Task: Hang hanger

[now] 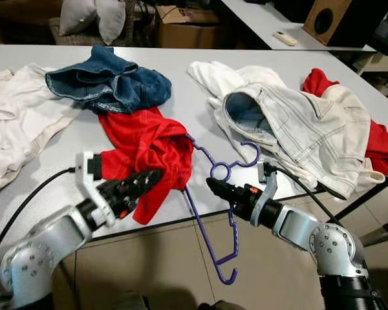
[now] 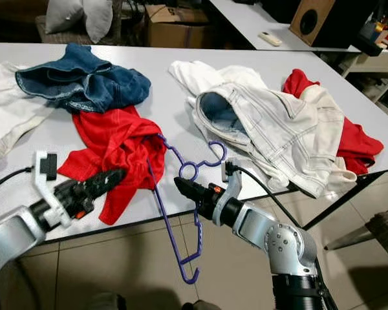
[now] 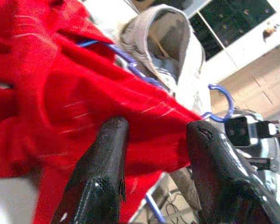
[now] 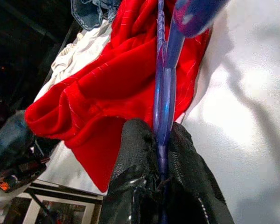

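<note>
While gripped — hanger [image 1: 215,213], right hand [image 1: 215,188]

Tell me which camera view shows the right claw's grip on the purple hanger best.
The right wrist view: the right claw is shut on the purple hanger, its bar pinched between both fingers. The eye views show the grip from above, smaller. The left wrist view shows a little of the hanger beside the red garment.
</note>
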### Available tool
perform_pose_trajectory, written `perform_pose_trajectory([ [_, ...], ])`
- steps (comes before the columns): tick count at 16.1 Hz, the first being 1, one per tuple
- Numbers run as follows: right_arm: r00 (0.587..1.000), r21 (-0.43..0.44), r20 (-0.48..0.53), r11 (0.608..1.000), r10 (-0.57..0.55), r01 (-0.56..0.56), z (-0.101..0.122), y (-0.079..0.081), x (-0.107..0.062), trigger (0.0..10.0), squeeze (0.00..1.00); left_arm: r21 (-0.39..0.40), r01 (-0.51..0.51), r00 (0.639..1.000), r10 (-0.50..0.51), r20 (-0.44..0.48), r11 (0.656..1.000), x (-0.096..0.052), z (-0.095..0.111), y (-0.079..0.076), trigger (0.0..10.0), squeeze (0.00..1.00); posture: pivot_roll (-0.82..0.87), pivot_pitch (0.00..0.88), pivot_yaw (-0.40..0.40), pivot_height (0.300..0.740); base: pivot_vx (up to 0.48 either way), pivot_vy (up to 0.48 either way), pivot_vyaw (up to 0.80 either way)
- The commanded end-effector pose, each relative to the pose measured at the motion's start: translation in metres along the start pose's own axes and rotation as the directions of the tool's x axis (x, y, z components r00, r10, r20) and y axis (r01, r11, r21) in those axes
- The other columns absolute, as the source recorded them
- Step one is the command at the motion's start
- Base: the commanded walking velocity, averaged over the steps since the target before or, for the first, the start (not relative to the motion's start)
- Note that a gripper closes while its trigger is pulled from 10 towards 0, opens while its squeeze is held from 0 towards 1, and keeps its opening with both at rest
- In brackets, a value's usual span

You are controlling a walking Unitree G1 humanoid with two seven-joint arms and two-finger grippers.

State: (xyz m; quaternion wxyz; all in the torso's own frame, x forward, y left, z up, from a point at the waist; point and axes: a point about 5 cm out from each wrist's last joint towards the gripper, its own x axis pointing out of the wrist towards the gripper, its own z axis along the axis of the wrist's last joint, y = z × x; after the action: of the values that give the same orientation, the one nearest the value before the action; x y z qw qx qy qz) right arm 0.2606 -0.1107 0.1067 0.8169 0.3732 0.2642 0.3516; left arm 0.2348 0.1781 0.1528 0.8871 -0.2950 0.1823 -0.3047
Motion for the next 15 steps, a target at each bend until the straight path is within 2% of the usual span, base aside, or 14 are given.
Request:
perform_pose_trajectory([
  [1, 1.0, -0.016, 0.01, 1.0, -0.004, 0.005, 0.005, -0.001, -0.002, 10.0, 0.0, 0.006, -0.018, 0.998, 0.019, -0.065, 1.0, 0.003, -0.006, -0.001, 10.0, 0.0, 0.06, 0.051, -0.118, 0.74, 0.0, 0.0, 0.0],
  [4, 1.0, -0.017, 0.015, 1.0, -0.002, 0.002, 0.006, 0.0, -0.002, 10.0, 0.0, 0.08, -0.09, 0.975, 0.104, -0.196, 0.993, 0.007, -0.019, 0.007, 10.0, 0.0, 0.06, 0.05, -0.118, 0.74, 0.0, 0.0, 0.0],
  [5, 1.0, -0.017, 0.015, 1.0, 0.0, 0.001, 0.006, 0.0, -0.002, 10.0, 0.0, 0.098, -0.107, 0.967, 0.127, -0.222, 0.989, 0.007, -0.022, 0.009, 7.2, 0.0, 0.06, 0.049, -0.119, 0.74, 0.0, 0.0, 0.0],
  [6, 1.0, -0.019, 0.015, 1.0, 0.002, -0.001, 0.006, 0.0, -0.002, 10.0, 0.0, 0.13, -0.127, 0.96, 0.155, -0.234, 0.983, 0.007, -0.023, 0.012, 3.9, 0.0, 0.06, 0.049, -0.119, 0.74, 0.0, 0.0, 0.0],
  [7, 1.0, -0.019, 0.016, 1.0, 0.003, -0.003, 0.007, 0.0, -0.002, 10.0, 0.0, 0.126, -0.136, 0.961, 0.162, -0.224, 0.983, 0.008, -0.022, 0.013, 0.0, 0.0, 0.06, 0.049, -0.12, 0.74, 0.0, 0.0, 0.0],
  [13, 1.0, -0.021, 0.022, 1.0, 0.009, -0.008, 0.008, 0.001, -0.001, 10.0, 0.0, 0.11, -0.162, 0.97, 0.179, -0.163, 0.981, 0.015, -0.019, 0.017, 0.0, 0.0, 0.06, 0.044, -0.119, 0.74, 0.0, 0.0, 0.0],
  [15, 1.0, -0.021, 0.023, 1.0, 0.01, -0.01, 0.008, 0.001, 0.0, 10.0, 0.0, 0.146, -0.195, 0.965, 0.216, -0.148, 0.97, 0.015, -0.018, 0.02, 0.0, 0.0, 0.06, 0.044, -0.119, 0.74, 0.0, 0.0, 0.0],
])
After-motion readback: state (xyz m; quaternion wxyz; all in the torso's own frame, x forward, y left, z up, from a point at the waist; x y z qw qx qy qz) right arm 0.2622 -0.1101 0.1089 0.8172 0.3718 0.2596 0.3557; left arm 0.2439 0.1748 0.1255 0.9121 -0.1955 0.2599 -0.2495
